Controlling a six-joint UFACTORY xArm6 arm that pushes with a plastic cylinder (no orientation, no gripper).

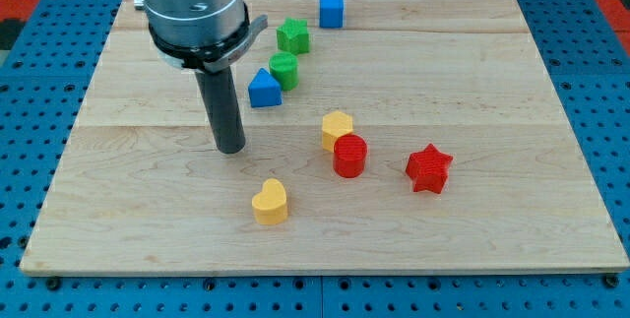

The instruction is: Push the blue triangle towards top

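The blue triangle (263,90) lies on the wooden board (492,111), left of centre and near the view's top. A green cylinder (284,69) touches its upper right side. My tip (231,148) rests on the board below and to the left of the blue triangle, a short gap away from it. The dark rod rises from the tip to the grey arm head at the view's top left.
A green star-like block (292,35) and a blue cube (331,10) sit above the triangle. A yellow hexagon (337,129) touches a red cylinder (349,156) at centre. A red star (429,168) lies right, a yellow heart (270,202) below.
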